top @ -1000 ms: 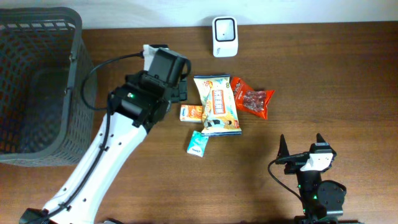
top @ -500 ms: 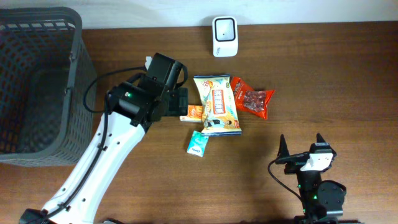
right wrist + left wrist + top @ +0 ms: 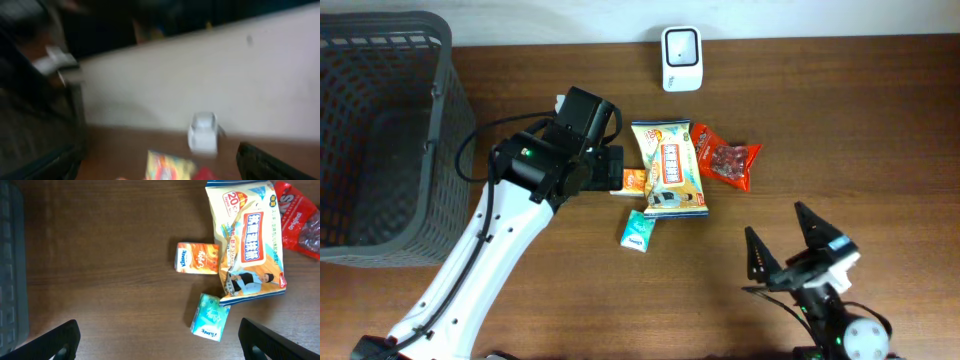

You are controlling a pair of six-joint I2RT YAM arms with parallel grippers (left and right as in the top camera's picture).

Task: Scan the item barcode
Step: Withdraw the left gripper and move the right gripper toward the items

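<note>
Now | left tool (image 3: 159,335) spread wide | right tool (image 3: 776,223) spread wide | basket (image 3: 390,25) contents unclear

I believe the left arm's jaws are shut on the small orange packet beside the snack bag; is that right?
Not quite: the left wrist view shows those jaws open and empty; the small orange packet lies free beside the snack bag.

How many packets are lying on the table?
4. A big yellow bag lies in the middle, a red packet beside its right edge, a small orange pack at its left, and a teal pack nearer the robot. None seem hidden.
</note>
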